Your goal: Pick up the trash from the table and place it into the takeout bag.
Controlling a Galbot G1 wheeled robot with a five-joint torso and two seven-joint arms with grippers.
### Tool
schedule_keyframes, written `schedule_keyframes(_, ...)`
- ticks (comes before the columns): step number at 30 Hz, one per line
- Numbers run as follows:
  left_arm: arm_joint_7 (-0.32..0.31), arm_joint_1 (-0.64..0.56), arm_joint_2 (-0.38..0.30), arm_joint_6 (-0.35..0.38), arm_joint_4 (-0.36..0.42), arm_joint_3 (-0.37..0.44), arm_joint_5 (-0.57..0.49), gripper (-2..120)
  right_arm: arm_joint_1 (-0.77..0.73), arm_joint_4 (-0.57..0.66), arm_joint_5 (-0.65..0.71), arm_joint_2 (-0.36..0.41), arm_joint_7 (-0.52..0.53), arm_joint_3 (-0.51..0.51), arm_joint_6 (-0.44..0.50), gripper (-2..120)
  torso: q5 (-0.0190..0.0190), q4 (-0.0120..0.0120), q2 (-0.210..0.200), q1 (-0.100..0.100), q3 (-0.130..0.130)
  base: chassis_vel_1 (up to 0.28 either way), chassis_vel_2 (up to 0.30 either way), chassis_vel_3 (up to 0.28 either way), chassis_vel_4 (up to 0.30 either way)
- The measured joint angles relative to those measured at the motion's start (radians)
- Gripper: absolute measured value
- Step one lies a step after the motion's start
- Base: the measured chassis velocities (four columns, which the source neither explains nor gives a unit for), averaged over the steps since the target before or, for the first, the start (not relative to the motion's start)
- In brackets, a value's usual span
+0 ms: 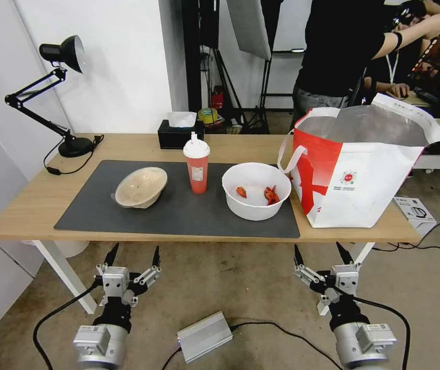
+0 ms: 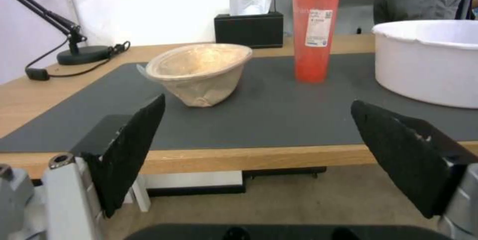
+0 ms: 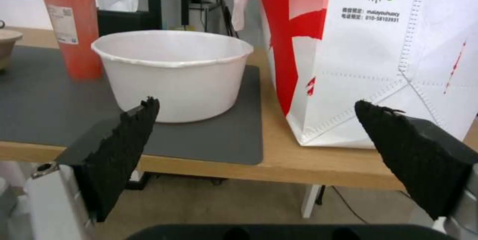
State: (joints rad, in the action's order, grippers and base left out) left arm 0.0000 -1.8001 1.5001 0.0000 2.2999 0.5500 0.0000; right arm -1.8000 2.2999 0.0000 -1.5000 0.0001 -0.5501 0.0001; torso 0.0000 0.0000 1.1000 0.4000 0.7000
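On the table [image 1: 35, 200], three pieces of trash stand on the dark grey mat [image 1: 178, 216]: a beige paper bowl [image 1: 140, 187] tilted slightly at the left, a tall red drink cup [image 1: 196, 163] with a white lid in the middle, and a large white bowl [image 1: 256, 190] holding red food scraps. The takeout bag [image 1: 356, 169], white with a red panel, stands open at the table's right end. My left gripper [image 1: 133, 253] and right gripper [image 1: 323, 251] hang open in front of the front edge, short of the table, with nothing between their fingers.
A black desk lamp [image 1: 60, 92] and its cord sit at the table's back left, a black tissue box [image 1: 180, 132] behind the cup. A silver box [image 1: 204, 336] with cables lies on the floor between my arms. A small white box [image 1: 415, 209] sits right of the bag.
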Motion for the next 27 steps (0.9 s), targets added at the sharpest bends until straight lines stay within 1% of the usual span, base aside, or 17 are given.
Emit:
schedule_keyframes(25, 0.0, 0.0, 0.0, 0.0, 0.0, 0.0, 0.0, 100, 0.0, 0.0, 0.0, 0.0, 0.0, 0.0, 0.0, 100, 0.0, 0.0, 0.0, 0.0, 0.0, 0.0, 0.0, 0.0, 0.0)
schedule_keyframes(27, -0.004, 0.006, 0.002, 0.014, 0.003, 0.001, -0.007, 100, 0.001, 0.0, 0.001, 0.001, 0.0, 0.0, -0.003, 100, 0.0, 0.0, 0.0, 0.0, 0.0, 0.0, 0.0, 0.0, 0.0)
